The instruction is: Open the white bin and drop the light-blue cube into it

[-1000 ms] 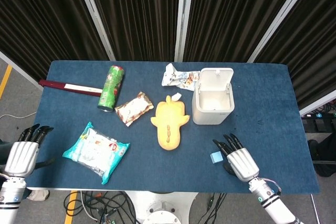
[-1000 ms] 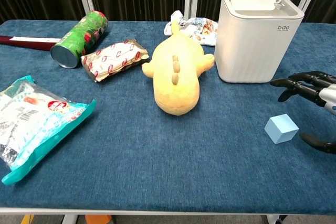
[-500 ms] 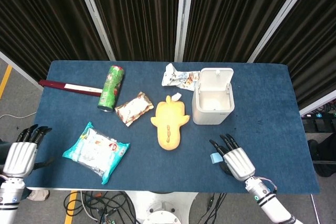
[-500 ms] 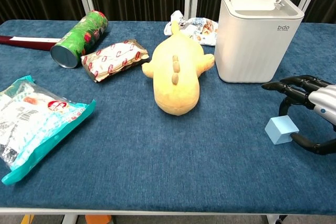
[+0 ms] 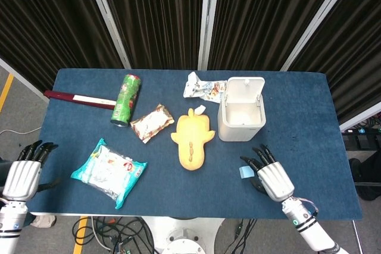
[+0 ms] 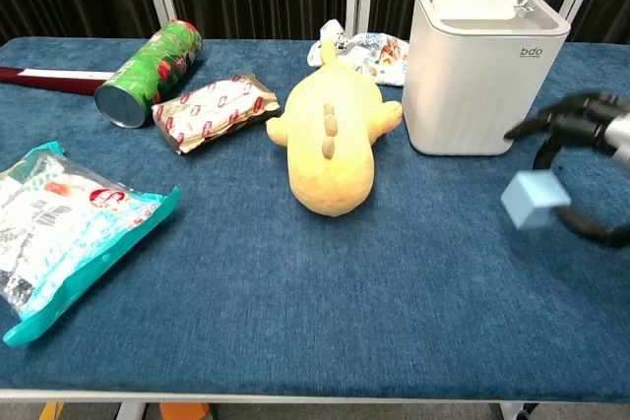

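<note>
The white bin point(image 5: 241, 115) point(image 6: 481, 71) stands right of centre with its lid tipped up and its inside showing. The light-blue cube point(image 5: 246, 172) point(image 6: 535, 200) hangs just above the cloth in front of the bin. My right hand point(image 5: 272, 177) point(image 6: 589, 127) pinches it from the right, fingers above and thumb below. In the chest view the cube is blurred. Off the table's left edge, my left hand point(image 5: 24, 173) holds nothing, its fingers straight; the chest view does not show it.
A yellow plush toy point(image 5: 192, 139) point(image 6: 334, 137) lies just left of the bin, with a crumpled wrapper point(image 5: 201, 88) behind it. Further left are a snack packet point(image 5: 152, 122), a green can point(image 5: 125, 99), a teal bag point(image 5: 109, 171) and a red-and-white stick point(image 5: 78, 99).
My right hand closed around the cube and raised it off the cloth, shifting slightly right and toward the bin. The left hand barely moved.
</note>
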Robot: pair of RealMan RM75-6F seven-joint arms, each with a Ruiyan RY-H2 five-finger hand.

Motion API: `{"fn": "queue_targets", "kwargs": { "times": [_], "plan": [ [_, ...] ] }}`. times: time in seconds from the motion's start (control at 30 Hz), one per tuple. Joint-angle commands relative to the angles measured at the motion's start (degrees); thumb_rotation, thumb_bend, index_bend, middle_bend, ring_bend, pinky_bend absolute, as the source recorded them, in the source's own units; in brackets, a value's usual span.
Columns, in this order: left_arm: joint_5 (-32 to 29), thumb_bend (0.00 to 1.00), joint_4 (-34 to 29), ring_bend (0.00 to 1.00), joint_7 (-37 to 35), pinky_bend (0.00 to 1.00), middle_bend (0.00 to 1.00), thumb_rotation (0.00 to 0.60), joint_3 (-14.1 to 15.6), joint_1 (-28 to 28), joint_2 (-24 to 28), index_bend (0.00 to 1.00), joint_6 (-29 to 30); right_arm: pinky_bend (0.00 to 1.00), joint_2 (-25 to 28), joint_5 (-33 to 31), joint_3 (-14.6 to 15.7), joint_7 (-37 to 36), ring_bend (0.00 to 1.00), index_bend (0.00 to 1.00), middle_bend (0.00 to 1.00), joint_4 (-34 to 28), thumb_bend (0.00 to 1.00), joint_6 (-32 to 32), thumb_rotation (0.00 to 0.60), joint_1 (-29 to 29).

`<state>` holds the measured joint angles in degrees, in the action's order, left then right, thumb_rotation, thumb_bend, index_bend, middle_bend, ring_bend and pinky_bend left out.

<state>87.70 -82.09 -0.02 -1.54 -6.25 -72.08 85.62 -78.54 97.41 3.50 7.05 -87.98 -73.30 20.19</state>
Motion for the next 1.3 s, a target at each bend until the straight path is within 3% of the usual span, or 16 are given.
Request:
{"fn": "queue_targets", "kwargs": {
  "times": [0.03,0.23,0.4,0.67,0.7,0.77,0.83,0.93,1.1,1.3],
  "plan": [
    [0.1,0.04,-0.1,0.09,0.1,0.16,0.17,0.6,0.1,-0.1,0.1,0.21,-0.1,0.0,4.6,3.1,-4.2,-1.5,0.11,0.24,0.53,-4.9,0.36,-7.5,0.6,0.1],
    [0.3,0.04,-0.2,0.09,0.3,0.17,0.17,0.6,0.2,-0.1,0.0,0.21,-0.1,0.0,8.8,1.7,-10.9,0.4,0.11,0.26,0.53,-8.4,0.35,-11.7,0.6,1.3],
    [0.2,0.04,0.3,0.09,0.4,0.17,0.17,0.6,0.4,-0.4,-0.3,0.21,-1.0,0.0,8.7,-4.7,-14.7,1.5,0.11,0.26,0.53,-6.5,0.35,-5.4,0.6,5.1],
    [0.1,0.04,1.0,0.09,0.0,0.16,0.17,0.6,0.4,-0.4,-0.5,0.21,-1.0,0.0,3.6,-10.5,-17.6,4.4,0.1,0.22,0.51,0.9,0.32,1.9,0.6,10.7],
    [0.2,0.04,1.0,0.09,0.1,0.17,0.17,0.6,0.4,-0.4,-0.4,0.21,-1.1,0.0,3.4,-11.5,-17.7,5.0,0.09,0.2,0.49,1.5,0.31,3.6,0.6,11.5],
    [0.1,0.04,1.0,0.09,0.0,0.16,0.17,0.6,0.3,-0.4,-0.4,0.21,-1.0,0.0,4.3,-13.5,-17.5,6.8,0.03,0.08,0.3,0.7,0.19,7.1,0.6,12.6],
    [0.0,0.04,1.0,0.09,-0.2,0.16,0.17,0.6,0.3,-0.3,-0.4,0.21,-0.9,0.0,4.5,-14.6,-18.0,7.8,0.0,0.0,0.05,-0.3,0.04,7.0,0.6,12.8],
    [-0.1,0.04,1.1,0.09,-0.4,0.17,0.17,0.6,0.2,-0.2,-0.3,0.21,-0.9,0.0,4.7,-15.7,-18.6,6.9,0.0,0.0,0.0,-1.8,0.0,4.9,0.6,11.8],
    [0.1,0.04,1.0,0.09,-1.0,0.16,0.17,0.6,0.2,0.1,-0.2,0.21,0.0,0.0,7.3,-10.4,-17.1,3.6,0.0,0.0,0.0,-4.1,0.06,-5.9,0.6,6.5],
    [0.8,0.04,1.0,0.09,-1.8,0.16,0.17,0.6,0.1,0.1,0.0,0.21,0.6,0.0,8.4,-5.0,-7.8,3.3,0.0,0.0,0.0,-0.8,0.14,-19.2,0.6,-6.3]
  ]
}}
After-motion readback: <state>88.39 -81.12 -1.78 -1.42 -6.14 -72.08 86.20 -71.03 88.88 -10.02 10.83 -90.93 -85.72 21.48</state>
